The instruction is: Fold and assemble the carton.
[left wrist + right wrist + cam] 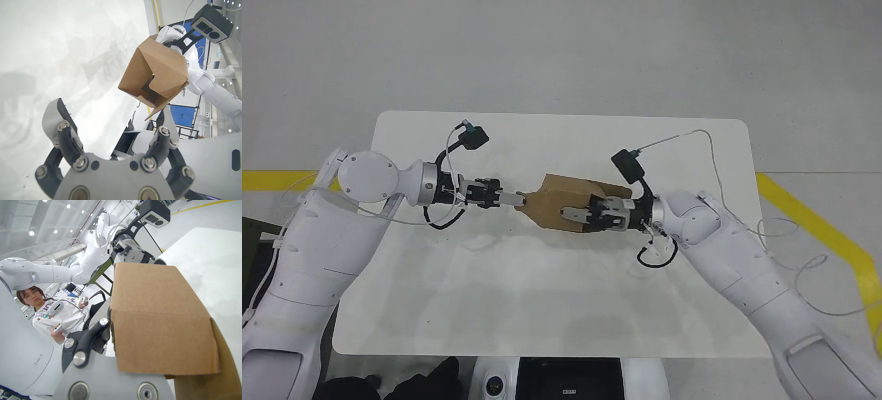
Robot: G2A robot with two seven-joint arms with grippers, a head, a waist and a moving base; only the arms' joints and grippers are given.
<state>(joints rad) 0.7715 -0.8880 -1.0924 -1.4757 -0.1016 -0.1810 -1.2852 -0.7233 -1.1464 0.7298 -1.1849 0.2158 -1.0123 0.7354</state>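
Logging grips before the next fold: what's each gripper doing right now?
Left gripper: open, gripping nothing.
Right gripper: shut on the carton.

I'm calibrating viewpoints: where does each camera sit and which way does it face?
Top view: above the arms, looking down on the table; both arms show, meeting at the carton.
Left wrist view: on the left wrist, facing past the open left gripper toward the carton; right arm beyond.
Right wrist view: on the right wrist, close against the carton in the right gripper; left arm beyond.
Shared: all three show the carton.
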